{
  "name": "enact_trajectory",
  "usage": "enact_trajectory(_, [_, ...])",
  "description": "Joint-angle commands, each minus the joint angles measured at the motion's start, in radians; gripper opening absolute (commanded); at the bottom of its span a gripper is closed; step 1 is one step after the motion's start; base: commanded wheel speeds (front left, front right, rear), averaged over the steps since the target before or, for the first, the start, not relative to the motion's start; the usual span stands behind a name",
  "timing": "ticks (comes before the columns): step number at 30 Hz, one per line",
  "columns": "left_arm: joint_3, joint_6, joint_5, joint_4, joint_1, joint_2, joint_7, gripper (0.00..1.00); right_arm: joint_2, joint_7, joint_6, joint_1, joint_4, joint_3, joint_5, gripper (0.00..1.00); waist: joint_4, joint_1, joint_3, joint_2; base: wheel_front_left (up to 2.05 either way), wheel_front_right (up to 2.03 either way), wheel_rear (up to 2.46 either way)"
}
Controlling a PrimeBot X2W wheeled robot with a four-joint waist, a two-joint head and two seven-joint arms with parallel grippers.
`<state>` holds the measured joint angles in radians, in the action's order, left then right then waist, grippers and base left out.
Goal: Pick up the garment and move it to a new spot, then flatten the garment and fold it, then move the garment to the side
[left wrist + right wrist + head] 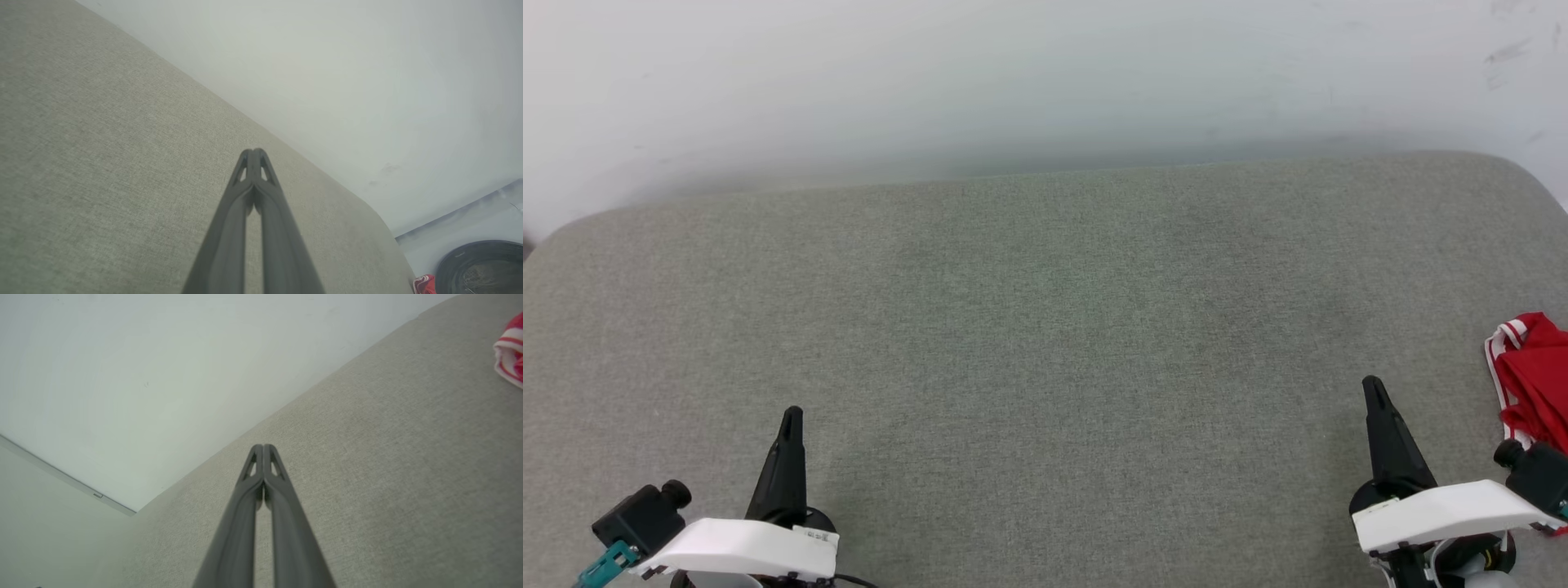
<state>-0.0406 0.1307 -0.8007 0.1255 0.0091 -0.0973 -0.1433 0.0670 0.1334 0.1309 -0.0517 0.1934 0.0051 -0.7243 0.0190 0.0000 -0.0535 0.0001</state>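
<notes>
Here, red garment [1531, 371] near the closed right hand [1373, 385].

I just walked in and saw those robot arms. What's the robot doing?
Right now it isn't holding anything. The left gripper and right gripper are both shut and empty, above the grey padded surface. The red garment lies at the surface's far right edge, just beyond the right gripper, untouched.
</notes>
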Motion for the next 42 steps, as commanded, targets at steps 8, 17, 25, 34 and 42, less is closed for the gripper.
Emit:
enact_trajectory(8, [-0.007, 0.000, -0.124, 0.006, -0.038, -0.002, 0.031, 0.00, 0.010, -0.029, 0.000, -0.032, -0.003, -0.013, -0.137, 0.00, -0.002, 0.0000, 0.005, -0.0001, 0.00, 0.00, 0.00])
enact_trajectory(17, [-0.012, 0.000, -0.229, 0.022, -0.050, 0.001, 0.060, 0.00, 0.011, -0.056, 0.000, -0.037, 0.004, -0.023, -0.251, 0.00, -0.004, 0.0000, 0.009, -0.0001, 0.00, 0.00, 0.00])
enact_trajectory(25, [-0.016, 0.000, -0.314, 0.035, -0.061, 0.004, 0.083, 0.00, 0.011, -0.079, 0.000, -0.041, 0.010, -0.031, -0.344, 0.00, -0.005, 0.0000, 0.014, -0.0001, 0.00, 0.00, 0.00])
enact_trajectory(34, [-0.021, 0.000, -0.401, 0.049, -0.070, 0.007, 0.108, 0.00, 0.010, -0.103, 0.000, -0.044, 0.017, -0.041, -0.439, 0.00, -0.007, 0.0000, 0.018, -0.0001, 0.00, 0.00, 0.00])
enact_trajectory(42, [-0.024, 0.000, -0.465, 0.059, -0.078, 0.011, 0.127, 0.00, 0.010, -0.121, 0.000, -0.047, 0.021, -0.048, -0.508, 0.00, -0.008, 0.0000, 0.022, -0.0001, 0.00, 0.00, 0.00])
